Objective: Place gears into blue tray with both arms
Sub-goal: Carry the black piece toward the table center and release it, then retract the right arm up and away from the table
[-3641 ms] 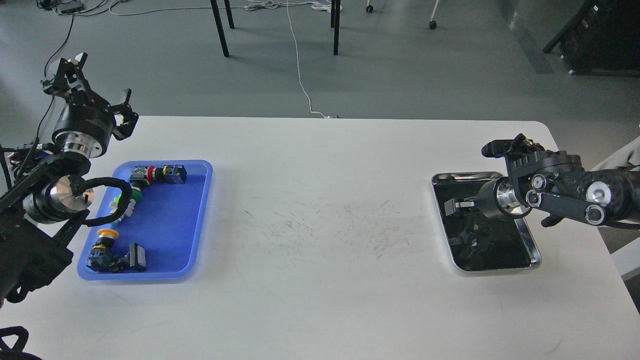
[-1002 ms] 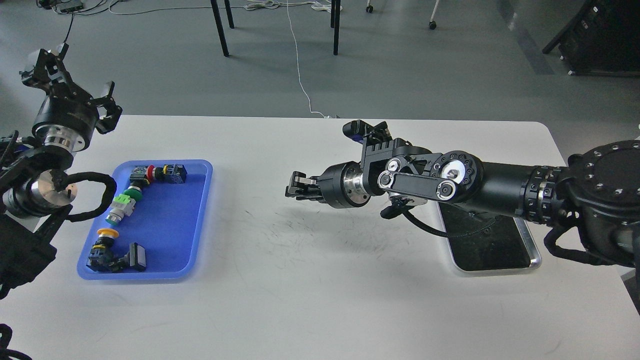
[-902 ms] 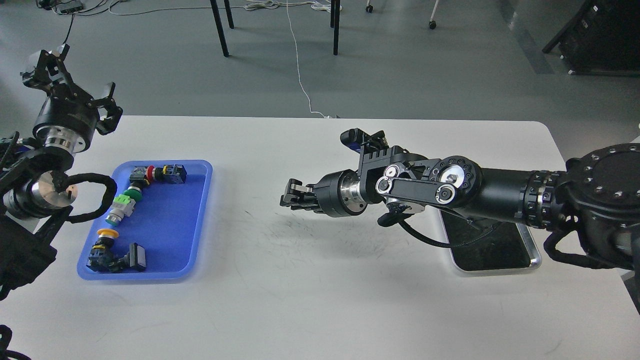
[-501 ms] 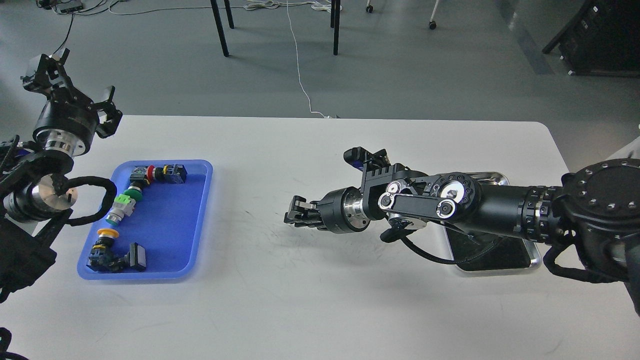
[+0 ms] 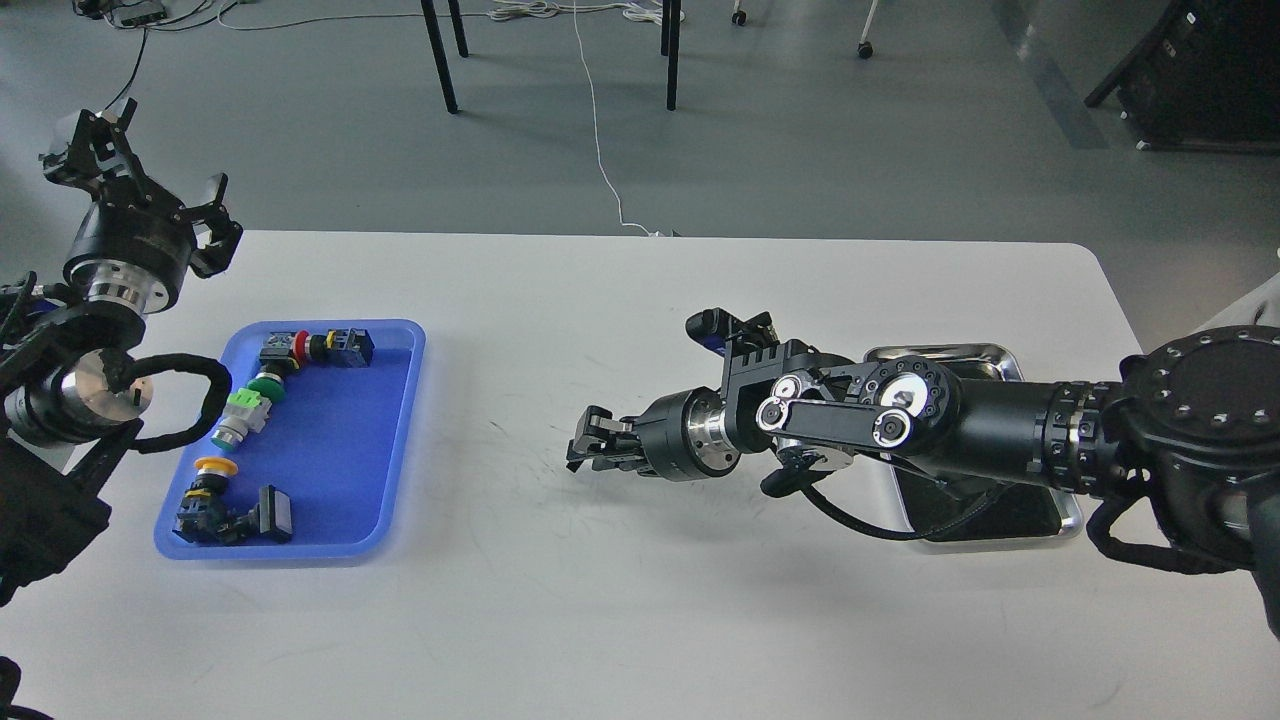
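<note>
I have my right gripper reaching out low over the middle of the white table, pointed toward the blue tray but well short of it. Its fingers look nearly together at the tip, yet it is dark and seen from the side, so I cannot tell whether it is closed on a gear or simply empty; no gear shows in this view, neither at the claw, on the table, nor in the tray. My best reading is that this is the carry step, with a gear perhaps pinched in that claw.

My left gripper is raised beyond the far left corner of the table, behind the blue tray, with its fingers spread apart and nothing between them. The tray holds only the colourful push-button switches, lined along its left side and far end; its right half is bare blue. The silver tray sits behind my right forearm, mostly covered by it.

Next I would need to lower the right claw to the white table here, short of the blue tray, and release there.
</note>
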Controlling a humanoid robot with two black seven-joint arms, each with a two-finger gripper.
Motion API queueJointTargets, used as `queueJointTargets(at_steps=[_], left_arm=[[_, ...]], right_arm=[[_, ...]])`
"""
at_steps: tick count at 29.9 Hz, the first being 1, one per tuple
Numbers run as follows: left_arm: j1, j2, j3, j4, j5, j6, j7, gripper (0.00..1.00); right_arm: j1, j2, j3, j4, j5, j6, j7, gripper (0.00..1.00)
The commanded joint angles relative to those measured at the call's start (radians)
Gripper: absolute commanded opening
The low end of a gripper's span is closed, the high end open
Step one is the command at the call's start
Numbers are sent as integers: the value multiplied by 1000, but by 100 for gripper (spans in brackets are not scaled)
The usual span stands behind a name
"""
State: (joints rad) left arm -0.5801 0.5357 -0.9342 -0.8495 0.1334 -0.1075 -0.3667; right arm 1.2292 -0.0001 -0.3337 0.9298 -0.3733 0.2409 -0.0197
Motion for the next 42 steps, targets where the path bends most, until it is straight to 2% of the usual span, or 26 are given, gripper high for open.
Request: queueJointTargets(at_steps=[1,4,8,15,23,30,34,37,42], left_arm=[[0,0,0,1,0,0,0,99],[0,1,0,1,0,0,0,99],[9,3,-2,1,0,0,0,99],[12,7,-2,1,0,0,0,99],[14,9,-2,1,2,3,0,99],[14,6,1,1,2,8,2,99],[12,10,2,-6,9,6,3,99],[12,35,2,-22,55,5,5,99],[43,110,21,-141,187,3,9,99]], right_arm=[[1,0,1,-2,2,-2,1,52],[4,0,1,-11,8,-5,3,70],[22,0,12,-29,14,0,3,81],[93,0,61,-39,22,18,1,87],[191,0,140,-2,24,115,3,89],[237,-283,169,181,24,113,4,90],[214,-451,257,224,25,107,7,90],[149,-546,338,224,75,104,7,90],[-9,-716,554,224,193,106,7,91]])
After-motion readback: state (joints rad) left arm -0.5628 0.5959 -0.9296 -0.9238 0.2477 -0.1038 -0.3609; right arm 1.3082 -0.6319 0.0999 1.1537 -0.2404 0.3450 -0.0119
